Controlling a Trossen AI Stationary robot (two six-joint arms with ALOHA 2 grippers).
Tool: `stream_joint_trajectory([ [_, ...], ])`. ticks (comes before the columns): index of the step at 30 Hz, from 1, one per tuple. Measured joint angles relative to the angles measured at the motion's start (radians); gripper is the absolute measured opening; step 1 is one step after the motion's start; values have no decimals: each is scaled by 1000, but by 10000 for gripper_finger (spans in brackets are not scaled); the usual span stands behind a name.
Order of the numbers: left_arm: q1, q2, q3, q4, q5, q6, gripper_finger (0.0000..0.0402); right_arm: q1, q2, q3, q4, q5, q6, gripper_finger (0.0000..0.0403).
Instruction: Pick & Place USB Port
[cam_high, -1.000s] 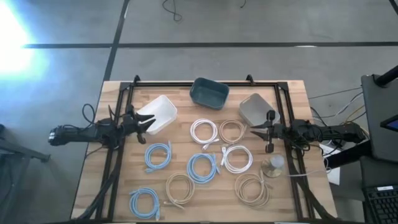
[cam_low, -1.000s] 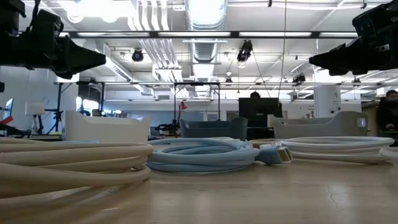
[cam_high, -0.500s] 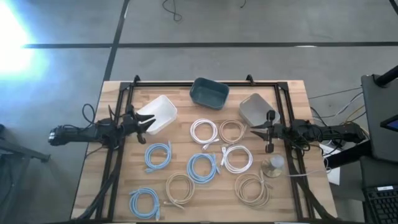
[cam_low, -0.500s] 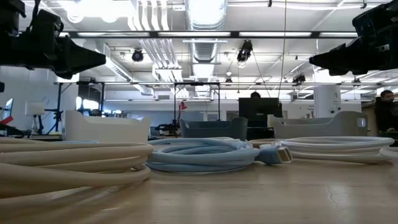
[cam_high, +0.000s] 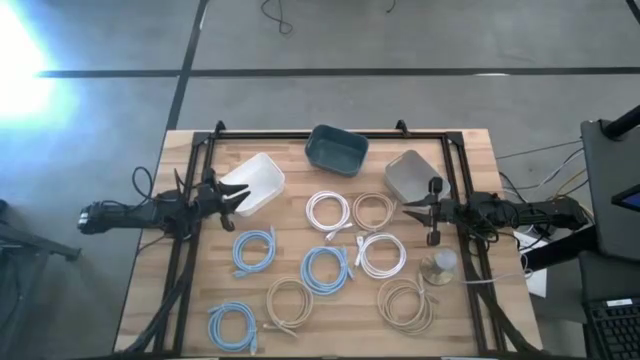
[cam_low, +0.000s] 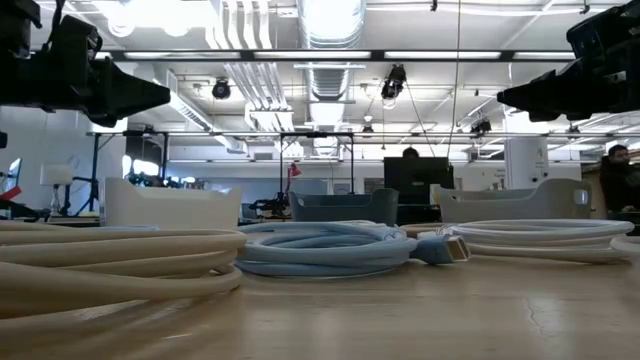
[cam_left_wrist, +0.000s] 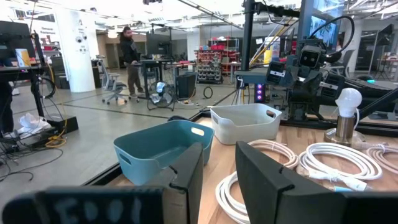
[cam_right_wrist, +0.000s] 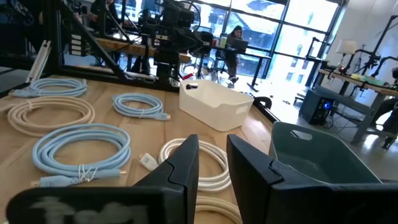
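Note:
Several coiled USB cables lie flat on the wooden table: white coils (cam_high: 328, 211) (cam_high: 381, 254), blue coils (cam_high: 254, 249) (cam_high: 326, 268) (cam_high: 233, 323) and beige coils (cam_high: 373, 211) (cam_high: 288, 303) (cam_high: 405, 304). At the far side stand a white bin (cam_high: 255, 183), a teal bin (cam_high: 336, 150) and a grey bin (cam_high: 412, 175). My left gripper (cam_high: 235, 199) (cam_left_wrist: 219, 171) hovers open beside the white bin, above the table. My right gripper (cam_high: 411, 210) (cam_right_wrist: 212, 158) hovers open near the grey bin. Neither touches a cable.
A light bulb on a round base (cam_high: 440, 265) stands near the table's right edge, close under my right arm. A black metal frame (cam_high: 330, 132) runs along the far edge and both sides. Beyond the table a person (cam_low: 618, 175) sits in the room.

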Motion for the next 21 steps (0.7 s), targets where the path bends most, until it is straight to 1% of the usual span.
stream_joint_trajectory([
  [8,0,0,0,0,0,0,101,0,-1,0,24,0,0,68],
  [21,0,0,0,0,0,0,101,0,0,0,22,0,0,86],
])
